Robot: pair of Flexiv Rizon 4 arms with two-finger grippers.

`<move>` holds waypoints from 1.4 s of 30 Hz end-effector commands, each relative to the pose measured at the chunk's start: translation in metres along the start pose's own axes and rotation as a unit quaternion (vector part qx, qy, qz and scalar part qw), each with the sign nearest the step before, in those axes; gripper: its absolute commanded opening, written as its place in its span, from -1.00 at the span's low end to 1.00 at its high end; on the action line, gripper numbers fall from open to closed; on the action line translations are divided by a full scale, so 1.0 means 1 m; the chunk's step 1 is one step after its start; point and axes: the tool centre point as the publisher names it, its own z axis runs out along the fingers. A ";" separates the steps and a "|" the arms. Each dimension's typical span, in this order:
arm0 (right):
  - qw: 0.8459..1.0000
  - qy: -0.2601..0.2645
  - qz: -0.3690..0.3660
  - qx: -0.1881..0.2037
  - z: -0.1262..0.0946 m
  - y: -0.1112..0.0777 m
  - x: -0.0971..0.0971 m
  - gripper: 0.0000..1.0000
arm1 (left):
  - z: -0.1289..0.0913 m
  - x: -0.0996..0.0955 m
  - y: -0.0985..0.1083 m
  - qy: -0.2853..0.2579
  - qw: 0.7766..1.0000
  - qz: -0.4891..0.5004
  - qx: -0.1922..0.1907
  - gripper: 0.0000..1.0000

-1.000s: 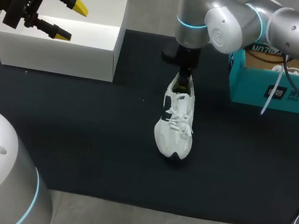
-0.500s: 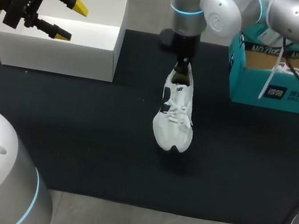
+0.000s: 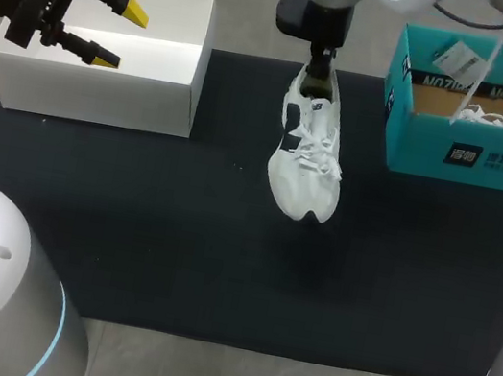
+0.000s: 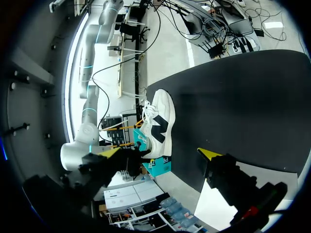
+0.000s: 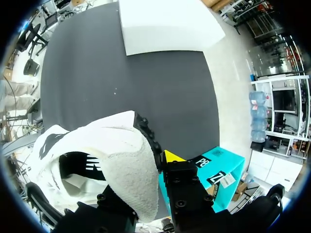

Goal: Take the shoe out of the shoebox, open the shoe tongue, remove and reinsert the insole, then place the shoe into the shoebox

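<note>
Nearest the robot, the black mat (image 3: 125, 244) lay bare where the shoe (image 3: 303, 158) had rested a second before. The white shoe had since gone up and back. Its toe hung low over the mat and its heel was raised toward the far edge. From above I could not be sure the toe had fully cleared the cloth, though the shoe looked larger and sat higher in the head view, which suggested a lift.

At the heel, the right gripper (image 3: 321, 64) was clamped on the collar. In the right wrist view one yellow tip pressed the outside of the heel and the other finger was sunk inside the shoe. As I read it, the insole work was finished and the carry to the shoebox had started.

Further back on the robot's left, the left gripper (image 3: 121, 34) hung over the white box (image 3: 102, 94) with its fingers spread and nothing between them. It was well apart from the shoe.

At the far right stood the teal shoebox (image 3: 471, 159), open at the top. The shoe was to the left of its near corner and not yet over it. The box wall would have to be cleared first, and the white laces and loose tags (image 3: 459, 59) lying inside could snag the toe on the way down.
</note>
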 end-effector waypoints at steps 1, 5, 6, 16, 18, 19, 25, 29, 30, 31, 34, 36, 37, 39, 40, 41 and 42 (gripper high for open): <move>1.000 -0.002 0.000 -0.002 -0.007 -0.004 0.002 -1.00 | -0.001 0.000 0.001 0.002 1.000 0.000 0.001 1.00; 1.000 -0.002 0.000 -0.002 -0.007 -0.004 0.002 -1.00 | -0.001 0.000 0.001 0.002 1.000 0.000 0.001 1.00; 1.000 -0.002 0.000 -0.002 -0.007 -0.004 0.002 -1.00 | -0.001 0.000 0.001 0.002 1.000 0.000 0.001 1.00; 1.000 0.022 -0.009 0.008 -0.071 -0.028 -0.043 -1.00 | -0.001 0.000 0.001 0.002 1.000 0.000 0.001 1.00; 1.000 0.030 -0.002 0.006 -0.081 -0.032 -0.051 -1.00 | -0.001 0.000 0.001 0.002 1.000 0.000 0.001 1.00; 1.000 0.029 -0.003 0.007 -0.086 -0.033 -0.055 -1.00 | -0.001 0.000 0.001 0.002 1.000 0.000 0.001 1.00; 1.000 0.016 -0.005 -0.004 -0.124 -0.041 -0.077 -1.00 | -0.001 0.000 0.001 0.002 1.000 0.000 0.001 1.00; 1.000 0.020 -0.009 -0.022 -0.150 -0.048 -0.090 -1.00 | -0.001 0.000 0.001 0.002 1.000 0.000 0.001 1.00; 0.999 0.021 -0.011 -0.027 -0.157 -0.049 -0.093 -1.00 | -0.001 0.000 0.001 0.002 1.000 0.000 0.001 1.00; 0.999 0.017 -0.015 -0.029 -0.163 -0.049 -0.094 -1.00 | -0.001 0.000 0.001 0.002 1.000 0.000 0.001 1.00; 1.000 0.001 -0.020 -0.010 -0.172 -0.048 -0.098 -1.00 | -0.001 0.000 0.001 0.002 1.000 0.000 0.001 1.00; 1.000 -0.005 -0.015 -0.008 -0.173 -0.047 -0.099 -1.00 | -0.001 0.000 0.001 0.002 1.000 0.000 0.001 1.00; 1.000 -0.005 -0.015 -0.008 -0.173 -0.047 -0.099 -1.00 | -0.001 0.000 0.001 0.002 1.000 0.000 0.001 1.00; 1.000 -0.005 -0.015 -0.008 -0.173 -0.047 -0.099 -1.00 | -0.001 0.000 0.001 0.002 1.000 0.000 0.001 1.00; 1.000 -0.005 -0.015 -0.008 -0.173 -0.047 -0.099 -1.00 | -0.001 0.000 0.001 0.002 1.000 0.000 0.001 1.00; 1.000 -0.005 -0.015 -0.008 -0.173 -0.047 -0.099 -1.00 | -0.001 0.000 0.001 0.002 1.000 0.000 0.001 1.00; 1.000 -0.005 -0.015 -0.008 -0.173 -0.047 -0.099 -1.00 | -0.001 0.000 0.001 0.002 1.000 0.000 0.001 1.00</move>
